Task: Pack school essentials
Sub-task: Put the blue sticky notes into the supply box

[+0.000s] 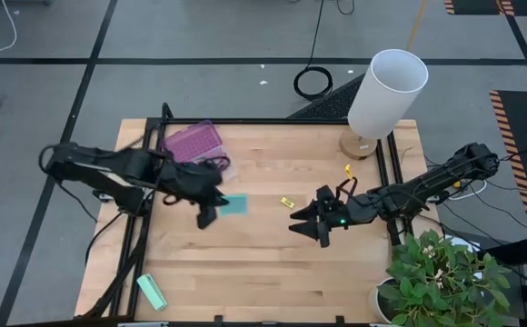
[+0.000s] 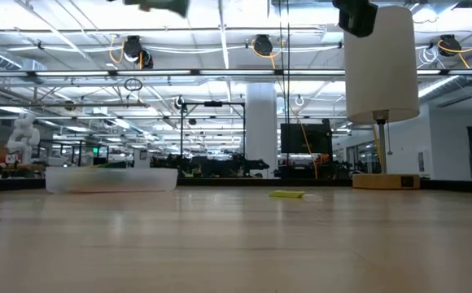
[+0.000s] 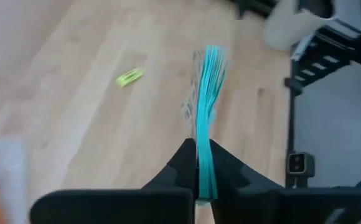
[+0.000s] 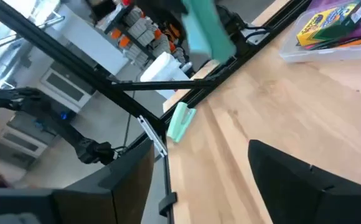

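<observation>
Left arm carrying the sticky-note pad toward the tray

On the table (image 1: 273, 254), the clear tray (image 1: 193, 145) near the far-left corner already holds the crayon box (image 4: 330, 22) and other purple-toned items. Just in front of it, raised above the wood, the left pincer (image 1: 211, 205) is clamped on the cyan sticky-note pad (image 3: 205, 106), holding it edge-on by one end so the leaves fan out loosely. To do this well, I would keep the squeeze firm, travel over the tray's rim, lower and only then release, lest the sheets splay or catch. The right pincer (image 1: 311, 221) waits mid-table with its fingers spread and empty, near the tiny yellow piece (image 1: 286, 202), likely the next pick.
</observation>
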### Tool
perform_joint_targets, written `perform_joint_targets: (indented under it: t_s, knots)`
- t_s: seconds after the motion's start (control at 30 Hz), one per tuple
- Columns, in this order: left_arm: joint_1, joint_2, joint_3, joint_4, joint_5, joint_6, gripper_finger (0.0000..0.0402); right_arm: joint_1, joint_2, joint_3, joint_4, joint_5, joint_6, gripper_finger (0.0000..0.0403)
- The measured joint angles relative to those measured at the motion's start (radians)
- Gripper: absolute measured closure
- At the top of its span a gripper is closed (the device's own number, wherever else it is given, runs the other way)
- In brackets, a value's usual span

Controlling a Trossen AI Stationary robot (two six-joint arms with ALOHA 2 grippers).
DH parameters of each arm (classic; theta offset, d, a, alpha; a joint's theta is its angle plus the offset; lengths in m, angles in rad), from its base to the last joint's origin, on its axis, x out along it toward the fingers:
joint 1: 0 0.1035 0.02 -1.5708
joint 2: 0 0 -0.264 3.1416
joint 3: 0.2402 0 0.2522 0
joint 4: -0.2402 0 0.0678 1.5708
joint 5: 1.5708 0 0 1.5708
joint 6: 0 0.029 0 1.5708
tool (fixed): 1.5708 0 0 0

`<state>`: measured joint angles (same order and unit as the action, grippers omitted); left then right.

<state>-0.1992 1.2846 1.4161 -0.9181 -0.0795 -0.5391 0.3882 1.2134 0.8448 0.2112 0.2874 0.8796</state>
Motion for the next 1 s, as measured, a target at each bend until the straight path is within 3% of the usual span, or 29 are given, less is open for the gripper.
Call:
perform_joint_targets:
  t_s: [0.1, 0.23, 0.37, 0.5, 0.6, 0.77, 1.0]
  knots:
    - [0.011, -0.064, 0.000, -0.104, -0.019, -0.025, 0.0375, 0.000, 0.000, 0.000, 0.009, 0.000, 0.030, 0.0148]
    - [0.017, -0.146, 0.000, -0.244, -0.033, -0.031, 0.0390, 0.001, 0.000, 0.000, 0.010, 0.000, 0.051, 0.0148]
    - [0.036, -0.207, 0.000, -0.367, -0.128, -0.046, 0.0385, 0.001, 0.000, 0.000, 0.028, 0.000, 0.052, 0.0148]
    - [0.095, -0.239, -0.002, -0.387, -0.250, -0.029, 0.0371, 0.001, 0.000, 0.000, 0.045, 0.001, 0.052, 0.0148]
    - [0.171, -0.245, -0.033, -0.325, -0.258, 0.047, 0.0383, 0.001, 0.000, 0.000, 0.068, 0.005, 0.052, 0.0148]
    - [0.330, -0.245, -0.160, -0.134, -0.120, 0.189, 0.0386, 0.006, 0.000, 0.000, 0.074, 0.039, 0.080, 0.0148]
    - [0.569, -0.244, -0.408, 0.132, 0.139, 0.267, 0.0385, 0.007, 0.000, 0.000, 0.076, 0.065, 0.132, 0.0148]
